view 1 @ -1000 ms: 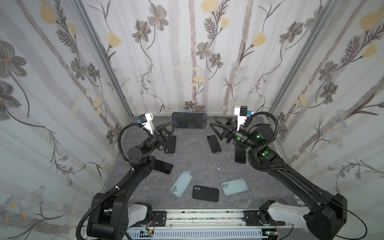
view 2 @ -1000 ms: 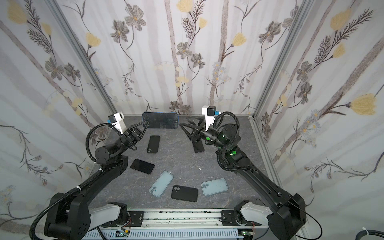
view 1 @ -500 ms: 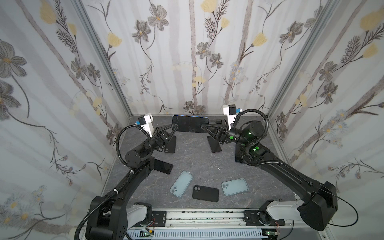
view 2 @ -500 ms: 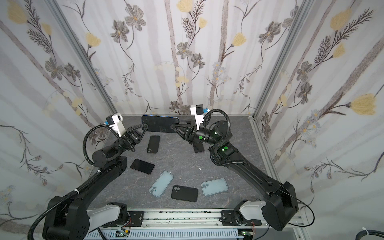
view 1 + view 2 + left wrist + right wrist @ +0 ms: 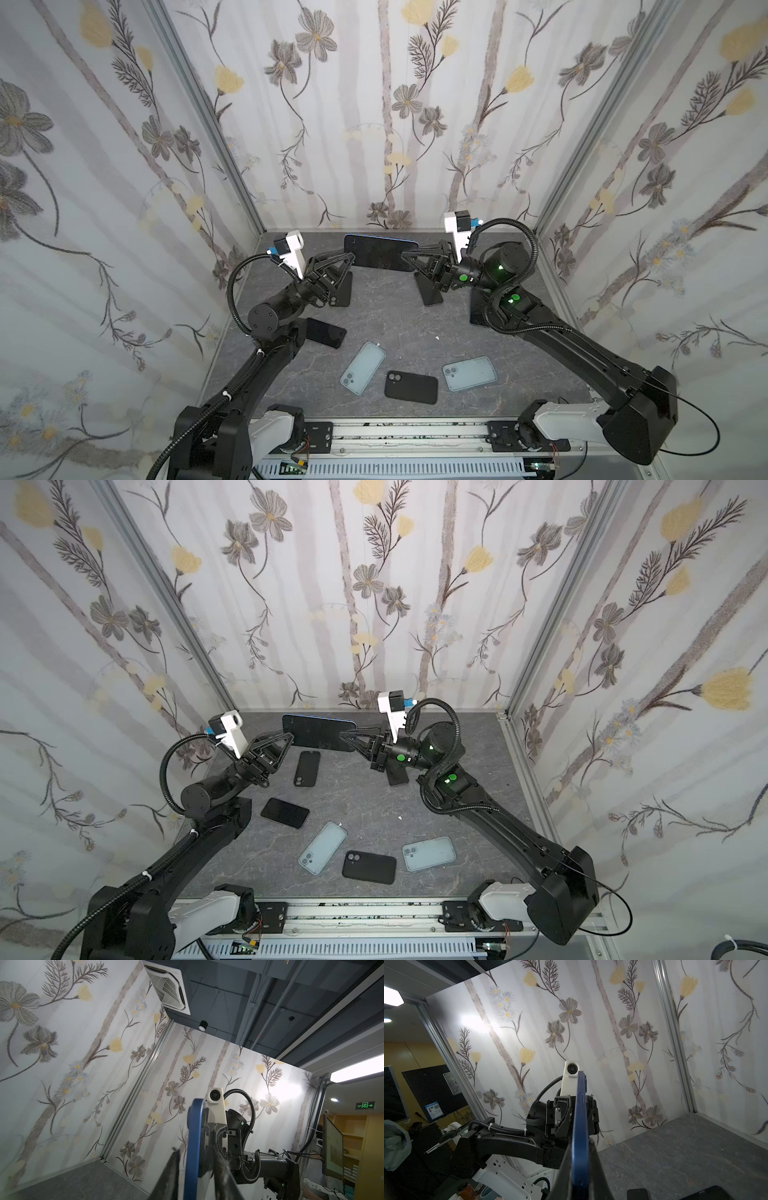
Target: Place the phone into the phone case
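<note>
Grips the blue phone by its right end, tight in the right pincer, on edge above the far middle of the table. Straddles the left end with the left pincer, parted, jaws loose about it.

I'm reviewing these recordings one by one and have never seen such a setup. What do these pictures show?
Two black robot arms stand at a grey table. Two pictures look down from overhead; the other two come from cameras on the arms' wrists. The right gripper is clamped on one end of a blue-edged phone, held in the air; the left gripper sits open around its other end. On the table lie two pale blue cases, a black case and several dark phones or cases.
</note>
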`<state>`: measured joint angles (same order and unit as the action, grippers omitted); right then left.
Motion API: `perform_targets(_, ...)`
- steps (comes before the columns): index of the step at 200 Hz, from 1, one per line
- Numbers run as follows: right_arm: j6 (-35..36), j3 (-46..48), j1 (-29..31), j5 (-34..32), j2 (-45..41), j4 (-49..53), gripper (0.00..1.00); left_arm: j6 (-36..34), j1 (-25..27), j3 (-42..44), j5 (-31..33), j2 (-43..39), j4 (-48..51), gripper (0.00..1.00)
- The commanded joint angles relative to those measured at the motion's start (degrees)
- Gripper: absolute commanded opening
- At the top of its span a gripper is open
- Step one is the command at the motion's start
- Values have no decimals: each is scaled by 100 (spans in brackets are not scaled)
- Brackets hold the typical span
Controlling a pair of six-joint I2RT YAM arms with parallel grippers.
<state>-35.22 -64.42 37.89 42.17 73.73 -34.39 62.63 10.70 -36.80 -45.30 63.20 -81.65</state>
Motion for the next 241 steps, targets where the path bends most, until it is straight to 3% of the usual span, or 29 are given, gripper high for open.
perform_targets(1, 225, 46, -23, -508, -207, 19, 0, -701, -24, 80, 508, -191, 897, 60)
perform_targets(23, 406, 171, -55, -919, -442, 281, 0, -1379, -38, 130, 1422, -408, 2304, 70)
perform_targets(39, 651, 238, -71, -1298, -622, 674, 0, -1853, -24, 105, 2722, -549, 3668, 79)
perform_targets(56, 915, 345, -75, -1747, -804, 1036, 0, -2065, -31, -94, 4063, -414, 5007, 80)
perform_targets(68, 1020, 449, -94, -2031, -935, 1205, 0, -2110, -24, -379, 4554, -107, 5733, 85)
perform_targets(81, 1083, 537, -114, -2293, -1075, 1381, 0, -2159, -24, -585, 4534, 300, 5957, 100)
perform_targets(119, 1323, 734, -141, -2967, -1478, 1926, 0, -2110, 28, -886, 4403, 1405, 6065, 100)
perform_targets(175, 1563, 847, -160, -3604, -1951, 2605, 0, -3051, 202, -2239, 4183, 3097, 7552, 100)
perform_targets(241, 1747, 738, -182, -3778, -2088, 3105, 0, -3676, 266, -3826, 3822, 4783, 8981, 76)
